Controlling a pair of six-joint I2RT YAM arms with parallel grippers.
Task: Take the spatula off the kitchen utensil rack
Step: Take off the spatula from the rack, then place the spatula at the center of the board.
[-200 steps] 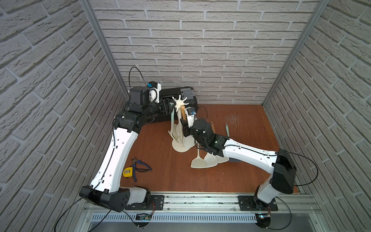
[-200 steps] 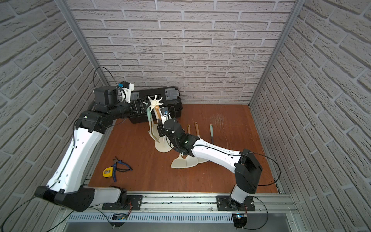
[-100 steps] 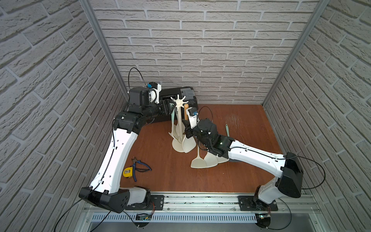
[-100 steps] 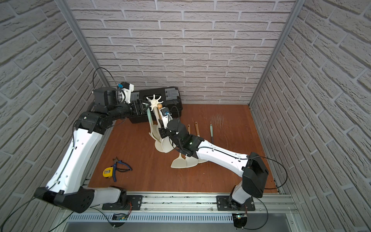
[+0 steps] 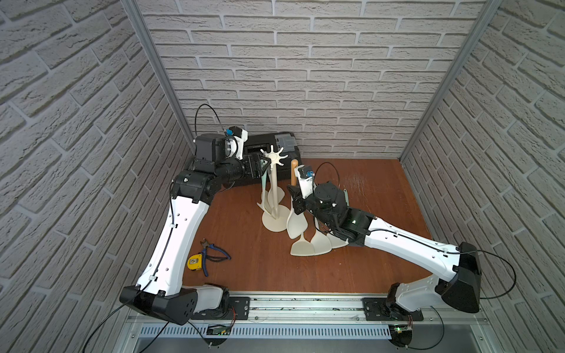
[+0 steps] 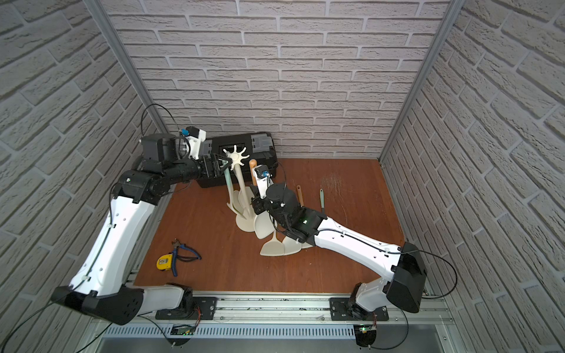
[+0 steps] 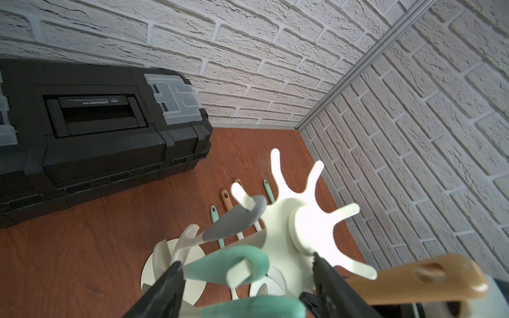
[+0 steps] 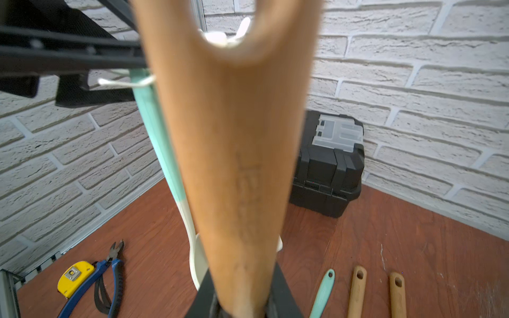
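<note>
The spatula (image 5: 293, 172) stands nearly upright, wooden handle up and cream blade down. The right hand (image 5: 295, 198) is clamped on its handle just above the blade. It sits just beside the pole of the kitchen utensil rack (image 5: 274, 186), on the right arm's side. In the left wrist view the hanging hole at the handle's tip has no prong through it, so I judge it already off its hook, though close to the crown. In both top views the blade overlaps the rim of the rack's base (touching or not, I cannot tell). The left hand (image 5: 261, 165) is at the crown on the opposite side. Its jaws stand apart to either side of the rack's neck and the teal-handled utensils (image 7: 228, 267) hanging there, and grip nothing that I can see. The coming move belongs to the right arm and points away from the rack, toward that arm's own side. Bare table (image 5: 367, 189) lies open there and toward the front. Four loose utensils (image 5: 319, 243) lie under the right forearm, so a low sweep could catch them. The black toolbox (image 7: 96, 137) closes off the back behind the rack. The pliers (image 5: 214, 253) and the tape measure (image 5: 194, 262) lie side by side, near the left arm.
</note>
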